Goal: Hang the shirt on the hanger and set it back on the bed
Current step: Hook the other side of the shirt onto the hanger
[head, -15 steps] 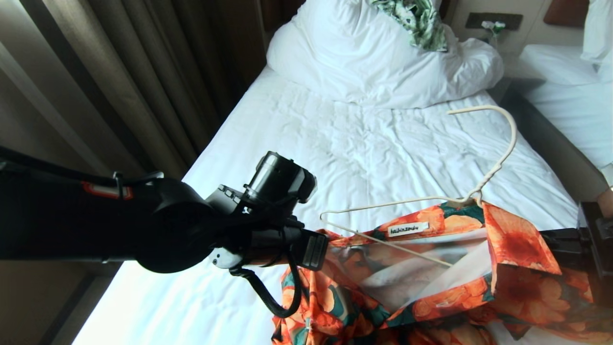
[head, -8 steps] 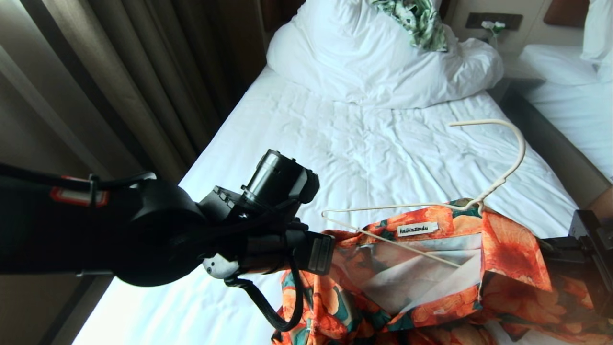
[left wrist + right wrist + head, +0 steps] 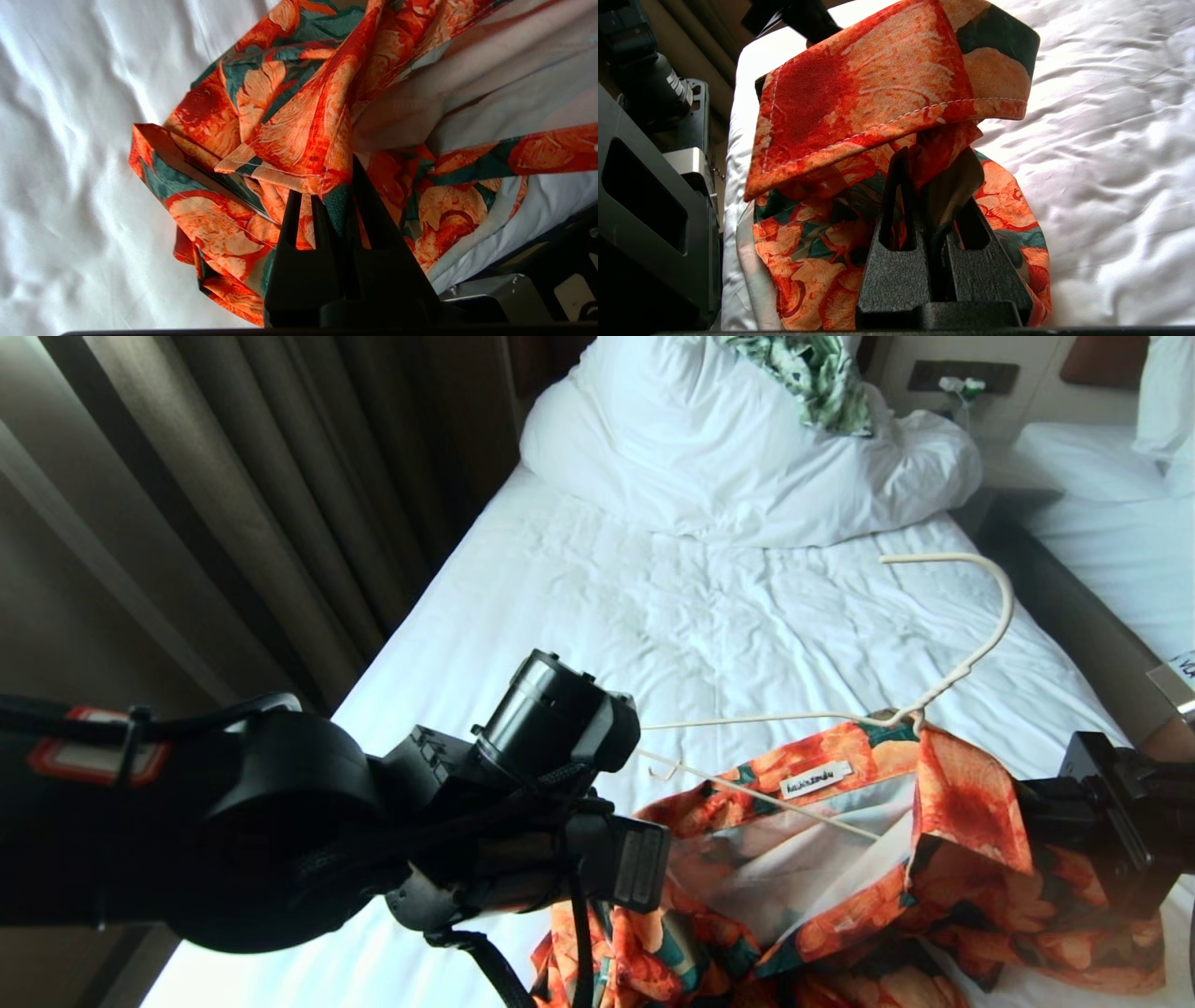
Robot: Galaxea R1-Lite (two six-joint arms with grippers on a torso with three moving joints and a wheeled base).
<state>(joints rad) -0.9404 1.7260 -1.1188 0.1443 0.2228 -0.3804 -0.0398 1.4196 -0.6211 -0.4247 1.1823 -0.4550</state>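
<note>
The shirt [image 3: 962, 803], orange-red flowers on dark green, hangs spread between my two grippers over the near end of the bed [image 3: 709, 616]. Its white neck label faces up. My left gripper [image 3: 331, 186] is shut on a folded hem at the shirt's left side. My right gripper [image 3: 934, 172] is shut on fabric just under the collar flap at the right. The cream wire hanger [image 3: 934, 557] stands at the neck with its hook up. One of its arms crosses the open neck, and its left end pokes out bare beside my left wrist.
A bulky white duvet [image 3: 700, 448] with a green-and-white leafy garment [image 3: 812, 378] on it fills the head of the bed. Brown curtains [image 3: 261, 476] hang along the left. A second white bed [image 3: 1111, 513] lies across a narrow gap on the right.
My left arm has risen slightly and slid a little right. The right gripper has come further in from the right edge. The collar and hanger have shifted slightly left.
</note>
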